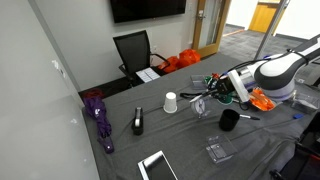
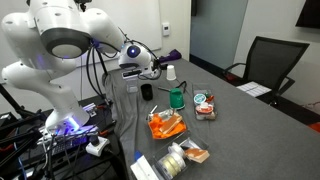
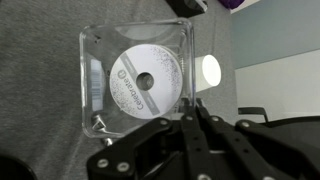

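Observation:
In the wrist view my gripper (image 3: 190,118) has its two fingers pressed together on the near edge of a clear plastic box (image 3: 100,75) with a white ribbon spool inside. The box is held above the grey table (image 3: 40,120). A white paper cup (image 3: 209,70) shows beyond the box. In both exterior views the gripper (image 1: 203,98) (image 2: 152,72) hovers over the table near the white cup (image 1: 171,102) (image 2: 171,72). The held box is hard to make out there.
On the table lie a purple umbrella (image 1: 98,115), a small black object (image 1: 138,122), a black cup (image 1: 229,120), another clear box (image 1: 218,152), a tablet (image 1: 155,165), an orange bag (image 2: 165,125) and a green cup (image 2: 177,98). A black chair (image 1: 135,52) stands behind the table.

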Available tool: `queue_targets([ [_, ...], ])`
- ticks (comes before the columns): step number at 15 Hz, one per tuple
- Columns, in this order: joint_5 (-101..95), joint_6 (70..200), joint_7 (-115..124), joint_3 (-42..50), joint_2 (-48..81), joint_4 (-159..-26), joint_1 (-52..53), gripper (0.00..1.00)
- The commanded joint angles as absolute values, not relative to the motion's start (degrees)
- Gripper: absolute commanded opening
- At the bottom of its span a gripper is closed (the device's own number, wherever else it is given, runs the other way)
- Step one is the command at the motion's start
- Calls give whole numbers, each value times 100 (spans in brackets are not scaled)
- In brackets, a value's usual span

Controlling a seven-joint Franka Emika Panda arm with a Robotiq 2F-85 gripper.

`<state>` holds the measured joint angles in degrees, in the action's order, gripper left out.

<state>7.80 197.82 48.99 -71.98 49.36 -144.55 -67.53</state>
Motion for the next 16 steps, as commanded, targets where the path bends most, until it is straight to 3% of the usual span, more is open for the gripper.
queue_targets([
  [1, -248, 19823, 4461, -7404, 6269, -14645, -7511, 1],
  [4, -996, 19759, 4372, -7128, 7103, -14777, -7629, 1],
  [11, -633, 19074, 2967, -7040, 8617, -14807, -8023, 1],
  [15, -1068, 18595, 3436, -7293, 8513, -15063, -8452, 1],
  [16, -417, 18505, 2914, -7572, 8508, -15165, -8560, 1],
])
